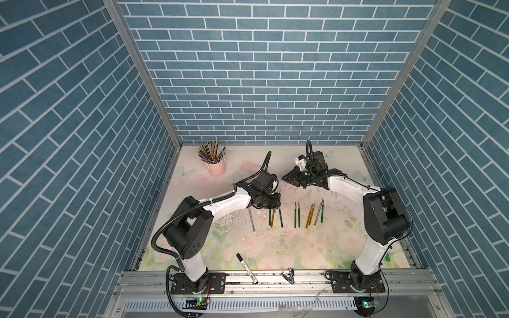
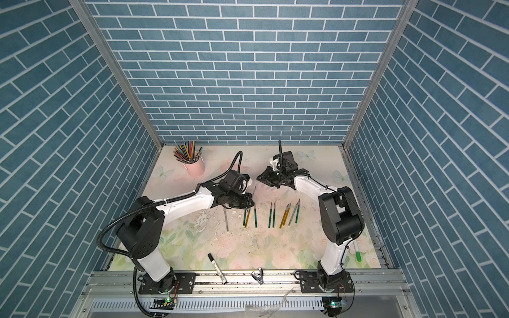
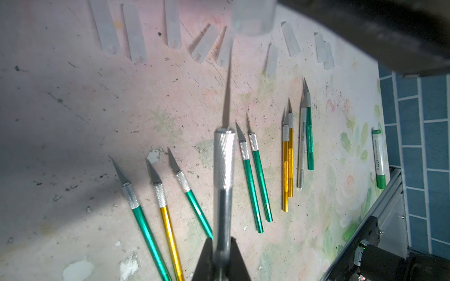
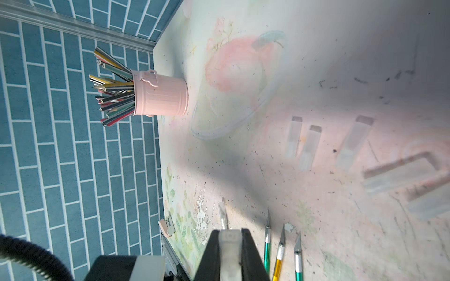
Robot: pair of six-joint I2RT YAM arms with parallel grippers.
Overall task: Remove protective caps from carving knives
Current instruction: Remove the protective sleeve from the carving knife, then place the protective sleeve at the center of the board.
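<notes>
so the left claw is clamped tight on the back end of a silver knife, held up off the desk with the bare blade aimed at the right claw; that one is pinched shut on a translucent cap; in the left wrist view the blade tip sits right at the cap's mouth and I honestly can't tell if it's fully clear

stuff I'd worry about from here:

- if the tip is a hair inside, any sideways swing of either arm could snag it and lever the knife round in the grip; the handle is thin, round and held far from the blade
- the cap looks slick and squashy; squeezed like that it could pop out and bounce into the row of loose caps lying on the desk, or roll in among the blades
- three uncapped knives lie right below the held one; set it down straight and it may land across them and scatter the lot; come in nose first and the point digs into the desk
- one knife near the left arm looks capped, half tucked away in the top views; easy to miss or knock

everything else in the row looks bare already, so I'd say nearly done
</notes>
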